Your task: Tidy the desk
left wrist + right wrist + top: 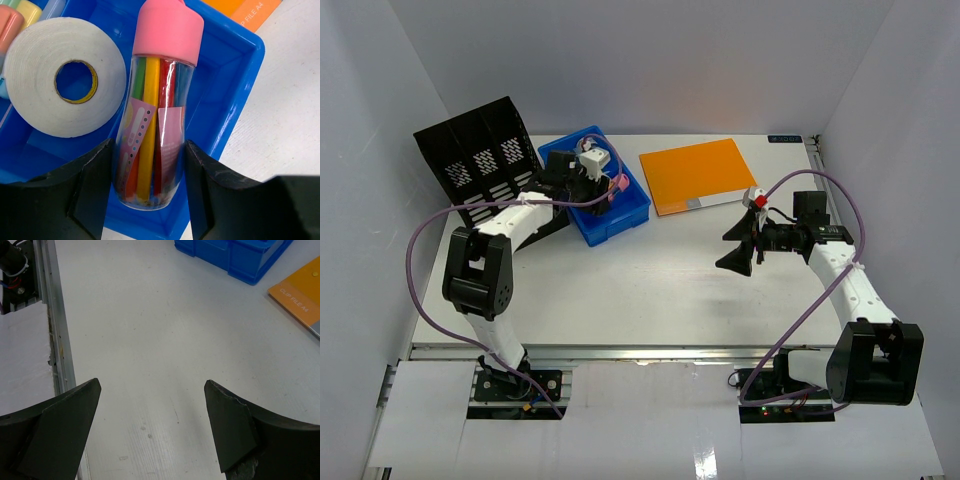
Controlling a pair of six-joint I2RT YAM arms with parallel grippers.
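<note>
The white desk [650, 285] holds a blue compartment tray [632, 214] at the back left. My left gripper [588, 178] hovers over the tray; in the left wrist view its jaws [150, 150] press both sides of a clear pen tube [155, 120] with a pink cap, over the tray's end compartment [245, 65]. A white tape roll [35, 75] lies in the tray beside it. My right gripper [737, 246] is open and empty, above the bare desk [150, 315], its jaws [151, 385] wide apart.
An orange clip file [698, 175] lies flat right of the tray. A black slotted file rack [475, 160] stands at the back left. Pastel markers [12, 20] lie in the tray. The metal rail [55, 340] runs along the desk's front edge.
</note>
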